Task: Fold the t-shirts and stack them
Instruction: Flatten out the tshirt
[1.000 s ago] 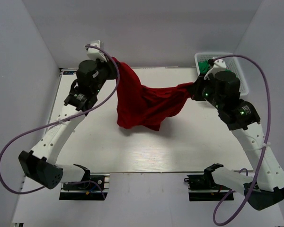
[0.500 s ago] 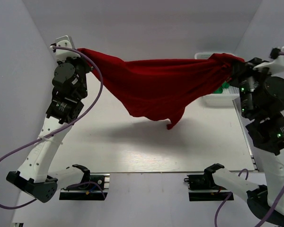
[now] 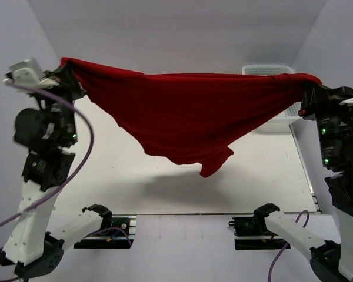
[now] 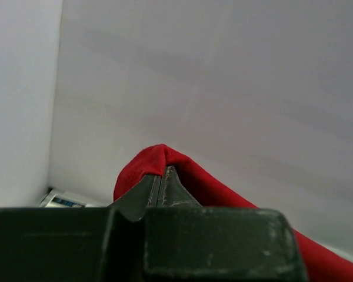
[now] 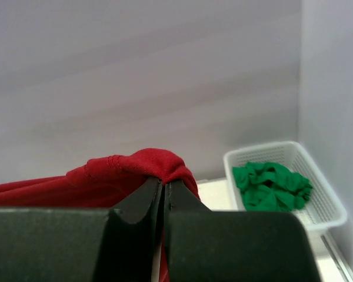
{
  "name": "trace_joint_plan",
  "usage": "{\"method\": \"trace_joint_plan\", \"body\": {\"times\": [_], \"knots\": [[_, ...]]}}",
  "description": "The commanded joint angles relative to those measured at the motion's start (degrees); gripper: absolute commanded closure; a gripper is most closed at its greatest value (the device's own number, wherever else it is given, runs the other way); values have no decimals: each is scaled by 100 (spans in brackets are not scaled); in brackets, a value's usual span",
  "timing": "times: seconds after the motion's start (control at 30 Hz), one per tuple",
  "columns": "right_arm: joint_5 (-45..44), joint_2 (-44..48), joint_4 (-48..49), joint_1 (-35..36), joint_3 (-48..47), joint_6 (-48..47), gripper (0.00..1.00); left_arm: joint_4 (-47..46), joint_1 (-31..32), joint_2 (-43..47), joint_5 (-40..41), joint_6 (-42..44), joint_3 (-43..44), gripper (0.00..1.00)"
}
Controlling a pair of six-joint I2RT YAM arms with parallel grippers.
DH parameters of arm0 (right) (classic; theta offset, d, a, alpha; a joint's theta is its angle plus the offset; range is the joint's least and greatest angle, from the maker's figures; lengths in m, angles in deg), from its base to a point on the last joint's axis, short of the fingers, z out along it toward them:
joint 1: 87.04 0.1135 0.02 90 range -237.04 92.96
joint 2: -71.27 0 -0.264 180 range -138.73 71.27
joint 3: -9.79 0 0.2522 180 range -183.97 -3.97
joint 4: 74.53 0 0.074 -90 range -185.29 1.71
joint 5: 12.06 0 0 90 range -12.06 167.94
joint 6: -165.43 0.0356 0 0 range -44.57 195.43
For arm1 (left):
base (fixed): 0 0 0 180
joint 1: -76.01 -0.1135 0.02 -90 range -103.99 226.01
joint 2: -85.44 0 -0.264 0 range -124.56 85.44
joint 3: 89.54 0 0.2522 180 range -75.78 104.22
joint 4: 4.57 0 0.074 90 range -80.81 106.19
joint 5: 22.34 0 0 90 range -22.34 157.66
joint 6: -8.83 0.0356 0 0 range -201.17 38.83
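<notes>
The left end effector (image 4: pixel 163 176) and right end effector (image 5: pixel 165 183) are each clamped on the red t-shirt (image 3: pixel 188 111), stretched high above the tabletop (image 3: pixel 165 194). Lower both evenly under tension so it lands flat.

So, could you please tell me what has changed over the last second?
The left end effector swung up and out to the left, the right end effector up and out to the right. The red t-shirt, bunched and hanging low between them before, is now stretched wide in the air. Unchanged: both stay shut on the shirt; green t-shirts lie in the white basket.
</notes>
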Motion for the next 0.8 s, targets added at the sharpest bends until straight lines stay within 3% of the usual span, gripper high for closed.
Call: {"method": "trace_joint_plan", "body": {"times": [0.0,0.2,0.4,0.6,0.77], "knots": [[558,228,422,-20,-92,45,100,-35,-19,583,-603,-86,316,100],[770,237,553,-3,66,89,100,96,-71,656,-885,-87,386,100],[717,167,843,-12,681,300,100,220,-71,-90,1,-87,334,100],[480,-727,861,-3,1217,590,100,-394,-124,-1452,1186,-87,-254,100],[366,-1949,835,-64,1534,1047,100,-475,-317,-2718,1251,-297,-308,100]]}}
